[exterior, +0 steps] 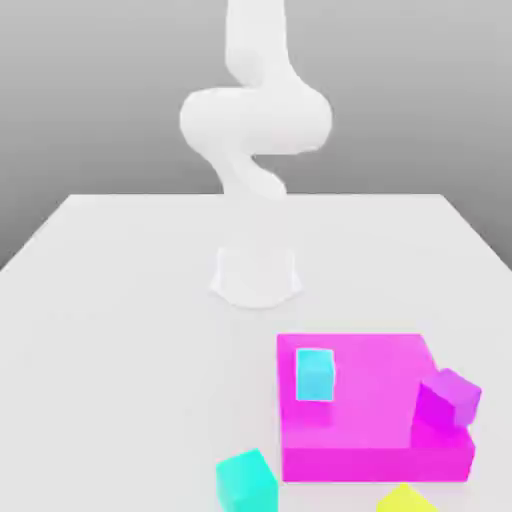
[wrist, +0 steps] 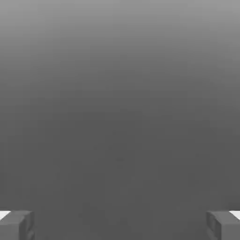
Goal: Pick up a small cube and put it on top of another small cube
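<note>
Teal cube waits on the counter, with the stacking all to do

Teal cube (exterior: 247, 484) sits directly on the counter (exterior: 130, 350), just beside the magenta block (exterior: 375, 462), off its near corner toward the exterior view's left. Nothing rests on top of it, and it is not on another cube, so neither the pick nor the placing is done.

The tool (wrist: 120, 225) is spread wide, its two fingers well apart with nothing between them. The arm (exterior: 257, 120) stands raised behind the blocks in the exterior view, so the job looks to be at its very start.

Everything remains: reach the teal cube, close on it, lift, carry it over, lower it and let go. The task does not say which cube should bear it. The sky-blue cube (exterior: 315, 376) is on the magenta block; the purple cube (exterior: 448, 399) is at that block's edge, toward the exterior view's right, its exact support hard to judge. A yellow cube (exterior: 405, 500) is partly cut off by the picture's lower edge.
</note>
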Action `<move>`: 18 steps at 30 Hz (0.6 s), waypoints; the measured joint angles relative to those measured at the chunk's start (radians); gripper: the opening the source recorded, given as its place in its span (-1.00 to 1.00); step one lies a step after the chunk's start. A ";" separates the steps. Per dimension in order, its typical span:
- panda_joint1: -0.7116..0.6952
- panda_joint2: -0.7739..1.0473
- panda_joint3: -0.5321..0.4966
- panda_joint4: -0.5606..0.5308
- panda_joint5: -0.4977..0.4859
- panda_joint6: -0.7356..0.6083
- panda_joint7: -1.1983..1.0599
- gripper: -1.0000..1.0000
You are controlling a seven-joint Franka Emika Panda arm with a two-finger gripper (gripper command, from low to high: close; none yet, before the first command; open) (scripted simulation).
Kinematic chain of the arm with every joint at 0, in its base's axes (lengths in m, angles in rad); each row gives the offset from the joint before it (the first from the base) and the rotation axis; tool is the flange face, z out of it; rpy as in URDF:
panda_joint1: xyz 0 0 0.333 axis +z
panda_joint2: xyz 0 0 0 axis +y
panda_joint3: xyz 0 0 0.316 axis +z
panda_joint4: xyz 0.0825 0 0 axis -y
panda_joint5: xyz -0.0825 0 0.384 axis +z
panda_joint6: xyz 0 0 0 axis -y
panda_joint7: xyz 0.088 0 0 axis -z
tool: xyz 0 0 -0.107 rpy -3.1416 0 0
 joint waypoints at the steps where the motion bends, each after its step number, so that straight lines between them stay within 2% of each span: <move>1: -0.022 0.039 0.019 -0.005 -0.009 0.014 0.046 0.00; 11: -0.184 0.404 0.163 -0.055 -0.123 0.142 0.495 0.00; 18: -0.228 0.656 0.191 -0.089 -0.195 0.230 0.801 0.00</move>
